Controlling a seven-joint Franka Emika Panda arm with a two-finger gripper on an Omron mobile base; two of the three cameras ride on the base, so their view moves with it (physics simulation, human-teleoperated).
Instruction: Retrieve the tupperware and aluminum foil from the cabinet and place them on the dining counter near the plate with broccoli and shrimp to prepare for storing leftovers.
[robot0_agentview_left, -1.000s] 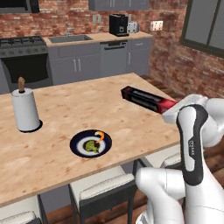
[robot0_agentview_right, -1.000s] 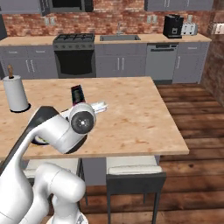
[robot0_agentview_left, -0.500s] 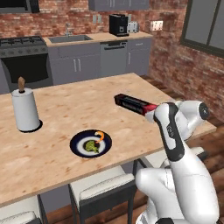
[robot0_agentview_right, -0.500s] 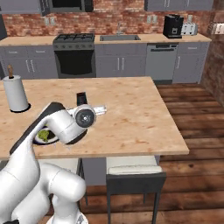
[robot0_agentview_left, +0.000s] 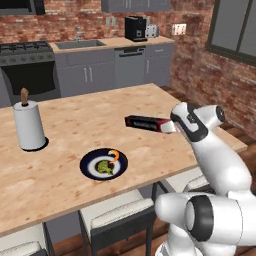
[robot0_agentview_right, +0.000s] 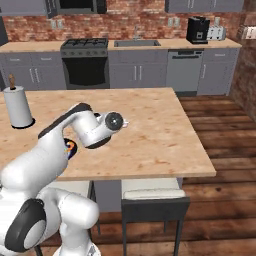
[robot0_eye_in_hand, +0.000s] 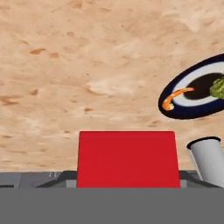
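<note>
My gripper (robot0_agentview_left: 169, 126) is shut on the red end of the aluminum foil (robot0_agentview_left: 146, 122), a long black box held level and low over the dining counter (robot0_agentview_left: 85, 112). In the hand view the red end of the aluminum foil (robot0_eye_in_hand: 127, 159) sits between the jaws at the bottom. The plate with broccoli and shrimp (robot0_agentview_left: 104, 164) lies on the counter to the left of the box, nearer the front edge; the plate (robot0_eye_in_hand: 194, 97) lies ahead at the right in the hand view. The tupperware and the cabinet are out of view.
A tall white paper-towel roll (robot0_agentview_left: 29, 125) stands on the counter's left side. Stools (robot0_agentview_left: 117, 215) are tucked under the near edge. A stove, sink and grey base cabinets (robot0_agentview_right: 135, 70) line the back wall. My arm (robot0_agentview_right: 82, 127) covers most of the plate in the right base view.
The arm has swung left and toward the front edge, carrying the foil box closer to the plate. The plate and the paper-towel roll have stayed put.
</note>
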